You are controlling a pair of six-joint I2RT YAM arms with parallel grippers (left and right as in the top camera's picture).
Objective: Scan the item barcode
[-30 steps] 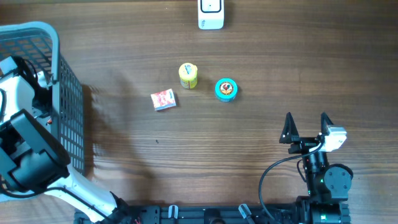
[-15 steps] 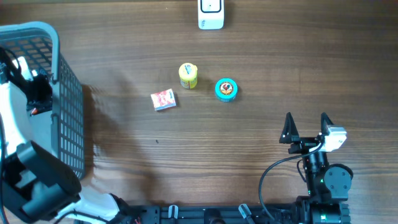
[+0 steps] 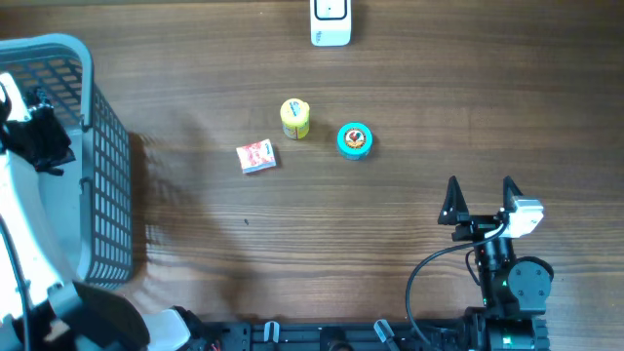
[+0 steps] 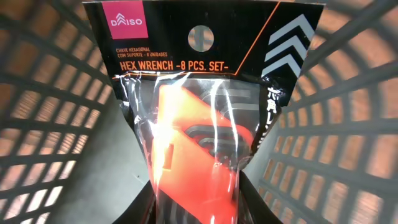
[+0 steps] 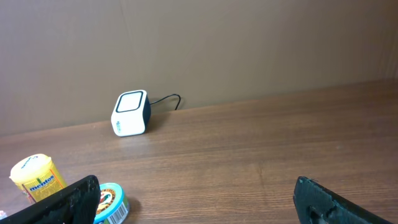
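While left tool (image 3: pixel 41 142) grips wrench pack (image 4: pixel 199 112) | bottom cropped

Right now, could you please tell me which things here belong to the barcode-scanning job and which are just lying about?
For the job:
- hex wrench set, gripped by the left claw inside the basket
- white scanner

Just lying about:
- yellow Mentos bottle
- teal tin
- red packet
- right claw, open and holding nothing

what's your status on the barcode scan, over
Left gripper shut on hex wrench set pack, inside basket. Right gripper open, empty. Scanner at far edge of table, beyond basket wall.
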